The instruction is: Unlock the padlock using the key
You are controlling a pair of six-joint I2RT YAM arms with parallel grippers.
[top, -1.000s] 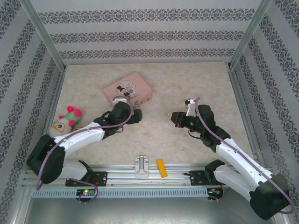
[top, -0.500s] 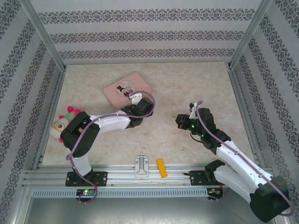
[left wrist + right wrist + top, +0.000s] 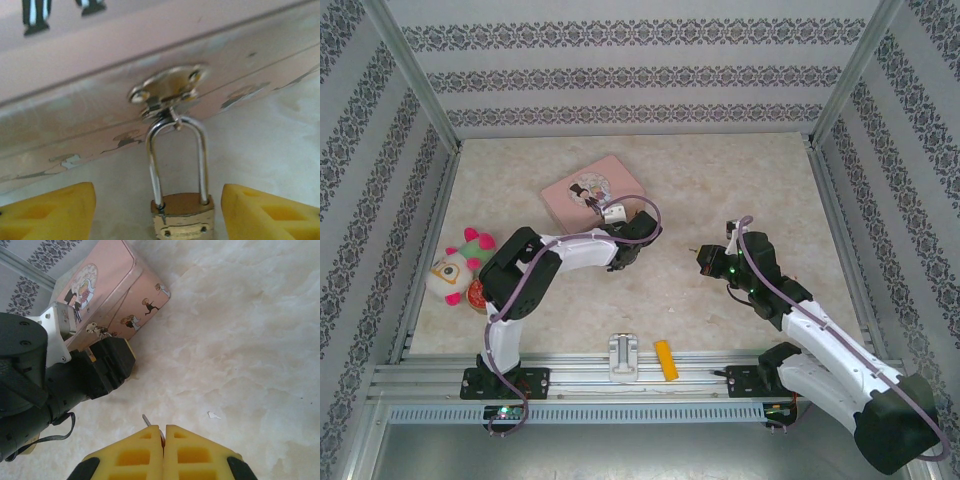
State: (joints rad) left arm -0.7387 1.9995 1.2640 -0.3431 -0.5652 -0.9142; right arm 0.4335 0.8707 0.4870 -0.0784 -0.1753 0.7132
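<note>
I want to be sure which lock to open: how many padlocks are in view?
1. The padlock hangs by its shackle from the hasp on the side wall of the pink tin, between the left fingers. Another could be hidden from these views.

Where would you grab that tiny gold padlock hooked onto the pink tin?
Likely the padlock body, pinched across its side edges, approaching from opposite the pink tin: its thin shackle is hooked through the tin's hasp, while the body juts free.
</note>
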